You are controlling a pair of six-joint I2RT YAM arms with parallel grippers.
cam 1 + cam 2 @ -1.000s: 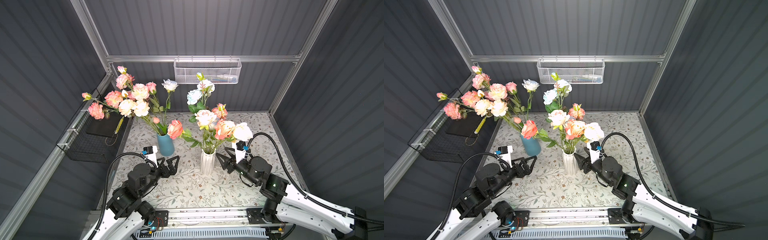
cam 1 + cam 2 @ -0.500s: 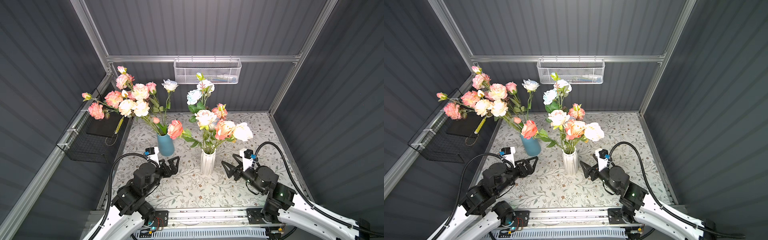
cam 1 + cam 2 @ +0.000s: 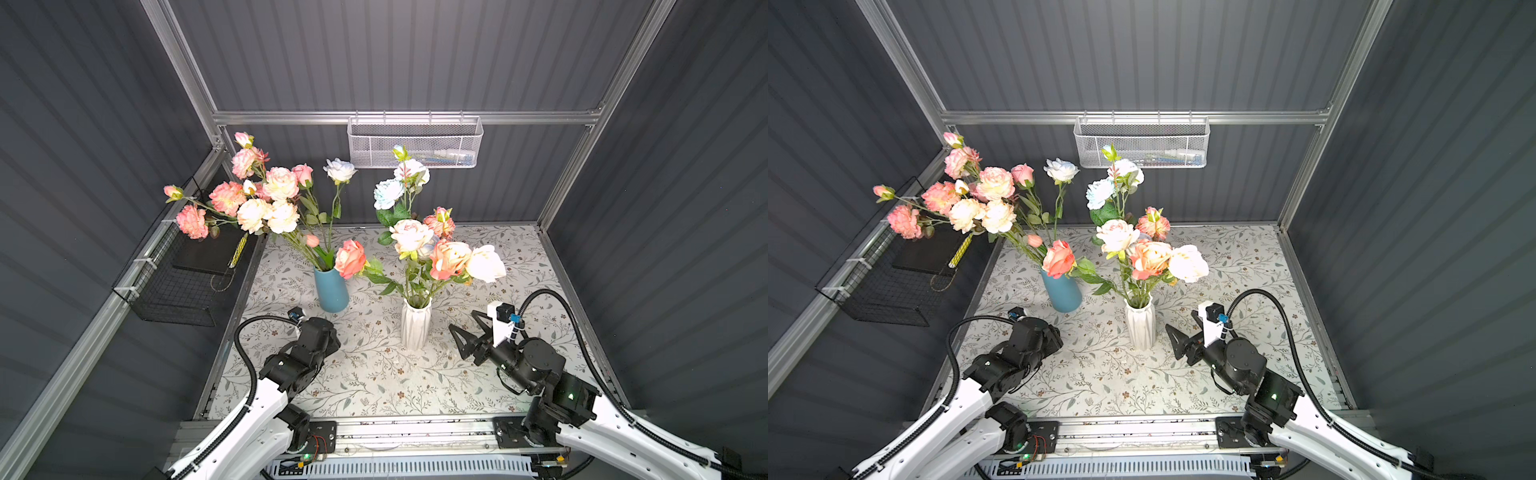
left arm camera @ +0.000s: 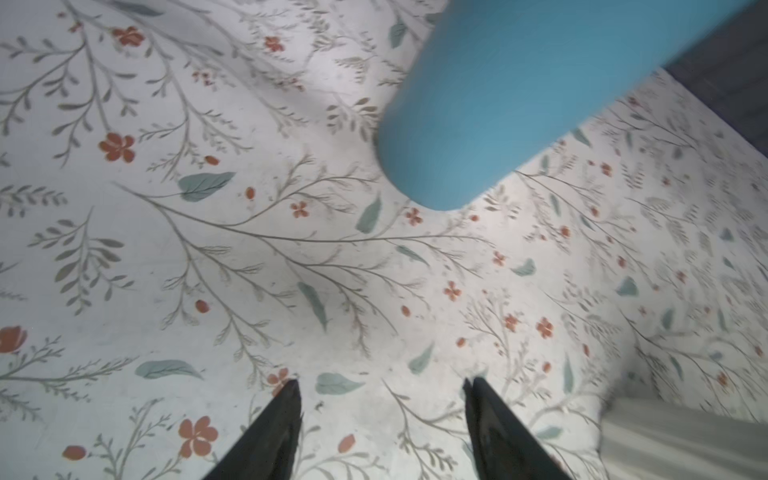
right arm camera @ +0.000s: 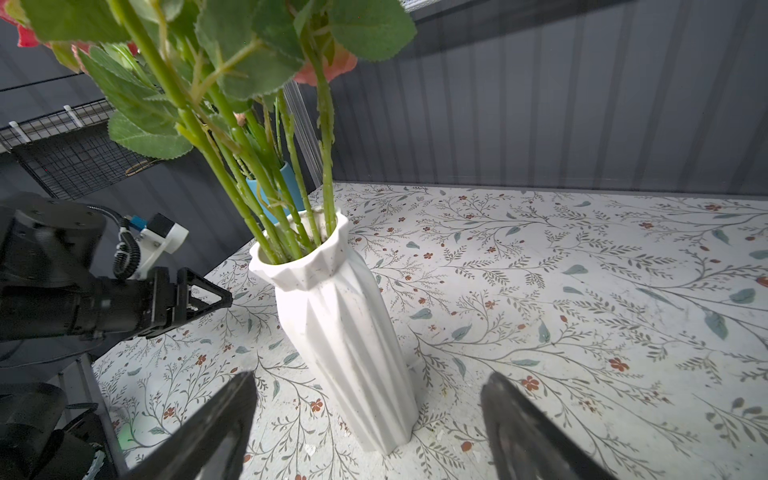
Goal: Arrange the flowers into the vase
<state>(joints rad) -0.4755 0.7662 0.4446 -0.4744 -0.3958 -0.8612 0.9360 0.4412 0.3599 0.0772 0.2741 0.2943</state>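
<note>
Right gripper [image 3: 462, 321] farther back from the flowers [image 3: 449, 257] in the white vase [image 3: 415, 328], apart, empty; left gripper [image 4: 382, 382] apart too.

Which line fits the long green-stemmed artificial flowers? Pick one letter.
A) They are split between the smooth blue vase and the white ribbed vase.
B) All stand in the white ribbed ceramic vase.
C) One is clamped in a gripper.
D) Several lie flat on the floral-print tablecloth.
A: the green-stemmed artificial flowers stand partly in the smooth blue vase and partly in the white ribbed vase, and none lies on the floral-print tablecloth.
</note>
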